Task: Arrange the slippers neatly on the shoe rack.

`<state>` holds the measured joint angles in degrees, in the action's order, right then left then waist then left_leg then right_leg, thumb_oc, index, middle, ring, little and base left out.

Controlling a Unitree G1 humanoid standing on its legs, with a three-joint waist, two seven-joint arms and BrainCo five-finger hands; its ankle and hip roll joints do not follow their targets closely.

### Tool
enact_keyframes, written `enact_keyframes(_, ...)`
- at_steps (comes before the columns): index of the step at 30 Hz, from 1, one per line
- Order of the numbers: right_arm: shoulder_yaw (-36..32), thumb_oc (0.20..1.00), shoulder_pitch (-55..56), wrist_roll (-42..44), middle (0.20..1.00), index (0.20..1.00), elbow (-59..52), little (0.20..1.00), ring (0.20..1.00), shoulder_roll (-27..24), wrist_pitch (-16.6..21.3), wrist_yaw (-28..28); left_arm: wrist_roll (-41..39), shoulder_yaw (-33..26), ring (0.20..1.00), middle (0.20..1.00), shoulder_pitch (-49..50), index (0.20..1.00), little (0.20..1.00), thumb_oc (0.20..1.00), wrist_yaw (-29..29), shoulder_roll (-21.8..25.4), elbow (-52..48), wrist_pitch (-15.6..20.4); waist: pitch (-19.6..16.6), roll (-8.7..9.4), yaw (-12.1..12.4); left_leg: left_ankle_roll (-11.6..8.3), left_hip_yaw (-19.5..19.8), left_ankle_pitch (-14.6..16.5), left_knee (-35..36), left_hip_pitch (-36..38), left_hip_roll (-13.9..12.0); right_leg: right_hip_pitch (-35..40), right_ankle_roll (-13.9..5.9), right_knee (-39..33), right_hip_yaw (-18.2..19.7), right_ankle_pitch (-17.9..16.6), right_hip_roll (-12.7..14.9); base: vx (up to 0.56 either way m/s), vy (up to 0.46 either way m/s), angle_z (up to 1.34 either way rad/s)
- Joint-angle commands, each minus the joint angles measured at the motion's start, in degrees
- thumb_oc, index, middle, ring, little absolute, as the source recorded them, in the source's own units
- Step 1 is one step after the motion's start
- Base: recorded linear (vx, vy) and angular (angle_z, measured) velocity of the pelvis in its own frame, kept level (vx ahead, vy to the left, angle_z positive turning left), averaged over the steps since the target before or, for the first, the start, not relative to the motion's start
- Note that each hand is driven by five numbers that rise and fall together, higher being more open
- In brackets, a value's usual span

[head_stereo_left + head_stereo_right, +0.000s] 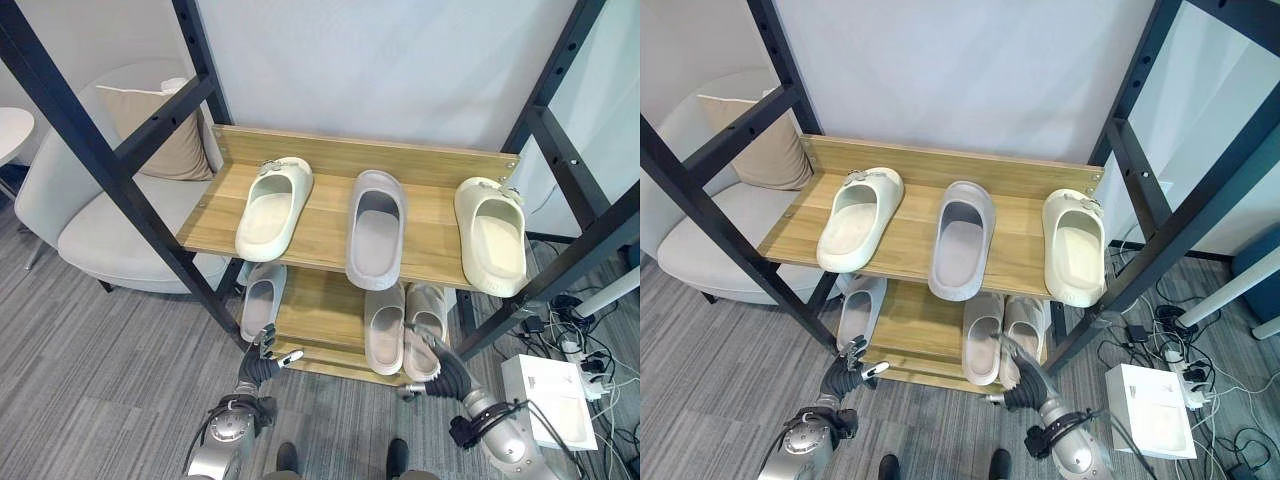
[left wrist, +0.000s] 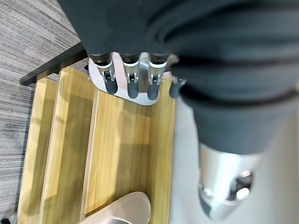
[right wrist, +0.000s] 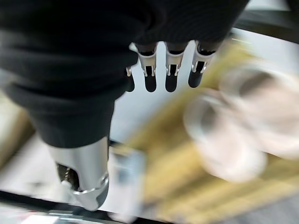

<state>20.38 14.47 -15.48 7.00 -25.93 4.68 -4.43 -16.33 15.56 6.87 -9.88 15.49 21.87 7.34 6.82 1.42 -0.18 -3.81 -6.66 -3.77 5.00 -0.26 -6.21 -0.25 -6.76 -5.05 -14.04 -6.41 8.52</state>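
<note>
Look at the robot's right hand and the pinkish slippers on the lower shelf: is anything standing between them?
Nothing visible does. The right hand sits at the front edge of the lower shelf, right at the nearest pinkish slipper, with no object between them.

Both eye views look steeply down on the shoe rack (image 1: 330,225); each wrist view peers closely past its own fingers.

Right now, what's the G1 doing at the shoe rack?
It is sorting slippers on the shoe rack. Top shelf: two cream slippers flank a grey slipper. Lower shelf: one slipper on the left, a pair on the right. The right hand reaches at that pair; the left hand hovers open by the shelf's front edge.
</note>
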Motion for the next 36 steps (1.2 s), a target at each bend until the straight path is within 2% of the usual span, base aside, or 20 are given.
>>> enact_keyframes(1, -0.09, 1.0, -2.74, -4.36, 1.0, 1.0, -8.63, 1.0, 1.0, -1.24, 1.95, -2.5, 0.83, -1.49, 1.0, 1.0, -2.45, 1.0, 1.0, 1.0, 0.38, 1.73, -0.9, 2.61, 1.42, 0.77, 0.64, 0.37, -1.01, 3.24, 0.0, 1.69, -0.31, 6.04, -3.05, 1.31, 0.34, 7.06, 2.0, 0.0, 0.0, 0.0)
enact_keyframes(3, -0.33, 1.0, -3.37, -5.83, 1.0, 1.0, -11.86, 1.0, 1.0, -2.02, 2.33, -2.88, 0.99, -1.76, 1.0, 1.0, -2.22, 1.0, 1.0, 1.0, 0.23, 1.89, -0.7, 2.54, 1.44, 0.71, 0.91, 0.34, -0.83, 3.19, 0.0, 1.72, -0.18, 6.15, -3.06, 1.45, 0.1, 7.13, 1.99, 0.0, 0.0, 0.0)
enact_keyframes(8, -2.71, 1.0, -2.44, -6.88, 1.0, 1.0, -28.84, 1.0, 1.0, -5.78, 4.58, -2.99, 1.9, -2.39, 1.0, 1.0, -1.9, 1.0, 1.0, 1.0, -0.96, 2.08, 0.24, 3.05, 0.97, 0.5, 0.6, 0.15, -0.24, 3.27, 0.0, 1.7, -0.15, 6.19, -3.12, 1.58, -0.12, 7.3, 1.94, -0.01, -0.002, 0.11)
enact_keyframes(13, -6.23, 1.0, -2.79, -0.28, 1.0, 1.0, -43.51, 1.0, 1.0, -10.58, 8.8, -3.25, 2.19, -2.43, 1.0, 1.0, -1.69, 1.0, 1.0, 1.0, -0.42, 2.58, 0.23, 3.38, -0.17, 0.7, -0.1, -0.08, -0.15, 3.11, 0.0, 1.43, -0.36, 5.98, -3.1, 1.48, 0.0, 7.17, 1.66, 0.0, -0.001, 0.03)
enact_keyframes(15, -8.28, 1.0, -3.69, 2.9, 1.0, 1.0, -46.94, 1.0, 1.0, -13.6, 10.18, -2.95, 2.27, -2.41, 1.0, 1.0, -1.58, 1.0, 1.0, 1.0, 0.11, 2.88, 0.02, 3.66, -0.66, 0.85, -0.35, -0.21, -0.18, 3.1, 0.0, 1.38, -0.45, 5.97, -3.16, 1.38, 0.07, 7.05, 1.53, 0.0, 0.0, 0.0)
enact_keyframes(19, -11.82, 1.0, -5.45, 3.28, 1.0, 1.0, -48.02, 1.0, 1.0, -16.35, 10.38, -4.19, 1.89, -2.29, 1.0, 1.0, -1.58, 1.0, 1.0, 1.0, 0.69, 2.77, 0.41, 3.81, -1.23, 0.91, -0.69, -0.33, -0.43, 3.11, 0.0, 1.45, -0.62, 5.9, -3.23, 1.33, 0.05, 7.0, 1.43, 0.0, 0.0, 0.0)
enact_keyframes(22, -15.41, 1.0, -6.71, -1.13, 1.0, 1.0, -46.48, 1.0, 1.0, -13.93, 8.97, -7.67, 1.13, -1.97, 1.0, 1.0, -1.61, 1.0, 1.0, 1.0, 0.46, 2.21, 0.31, 3.86, -1.54, 0.66, -0.86, -0.24, -0.51, 3.26, 0.0, 1.55, -0.72, 5.83, -3.25, 1.38, 0.04, 6.96, 1.39, 0.0, 0.0, 0.0)
enact_keyframes(23, -16.6, 1.0, -7.06, -4.31, 1.0, 1.0, -45.63, 1.0, 1.0, -11.33, 8.12, -10.05, 0.96, -1.61, 1.0, 1.0, -1.47, 1.0, 1.0, 1.0, 0.16, 1.85, 0.29, 3.83, -1.65, 0.45, -0.86, -0.13, -0.47, 3.36, 0.0, 1.63, -0.73, 5.87, -3.24, 1.39, -0.02, 7.0, 1.34, 0.0, 0.0, 0.0)
enact_keyframes(29, -16.03, 1.0, -11.58, -15.11, 1.0, 1.0, -40.15, 1.0, 1.0, -4.99, 3.71, -16.64, 0.74, -1.18, 1.0, 1.0, -0.87, 1.0, 1.0, 1.0, -0.67, 1.49, -0.59, 3.56, -1.85, 0.07, 0.16, 0.21, 0.16, 3.64, 0.0, 1.47, -0.3, 6.07, -3.27, 1.41, -0.44, 7.01, 1.44, 0.0, 0.005, 0.0)
enact_keyframes(30, -15.5, 1.0, -12.68, -16.08, 1.0, 1.0, -38.76, 1.0, 1.0, -4.35, 2.97, -17.27, 0.61, -1.24, 1.0, 1.0, -0.76, 1.0, 1.0, 1.0, -0.77, 1.38, -0.65, 3.57, -1.87, 0.06, 0.4, 0.28, 0.37, 3.65, 0.0, 1.41, -0.19, 6.02, -3.26, 1.47, -0.44, 6.99, 1.48, 0.04, 0.078, 0.03)
enact_keyframes(31, -14.14, 1.0, -16.2, -17.08, 1.0, 1.0, -32.91, 1.0, 1.0, -2.29, 0.68, -18.89, -0.06, -1.51, 1.0, 1.0, 0.3, 1.0, 1.0, 1.0, -0.81, 0.95, -0.96, 3.2, -1.86, -0.07, 1.67, 0.53, 1.3, 3.8, 0.0, 1.15, 0.54, 5.9, -3.25, 1.71, -0.77, 6.91, 1.71, 0.03, 0.069, 0.02)
enact_keyframes(36, -13.6, 1.0, -19.46, -17.24, 1.0, 1.0, -28.24, 1.0, 1.0, -0.95, -0.35, -20.77, -0.42, -2.35, 1.0, 1.0, 2.08, 1.0, 1.0, 1.0, -0.8, 0.78, -1.52, 3.09, -1.7, 0.2, 3.44, 0.9, 2.29, 4.0, 0.0, 0.96, 1.43, 6.06, -3.37, 1.77, -1.43, 6.81, 2.1, 0.03, 0.047, 0.16)
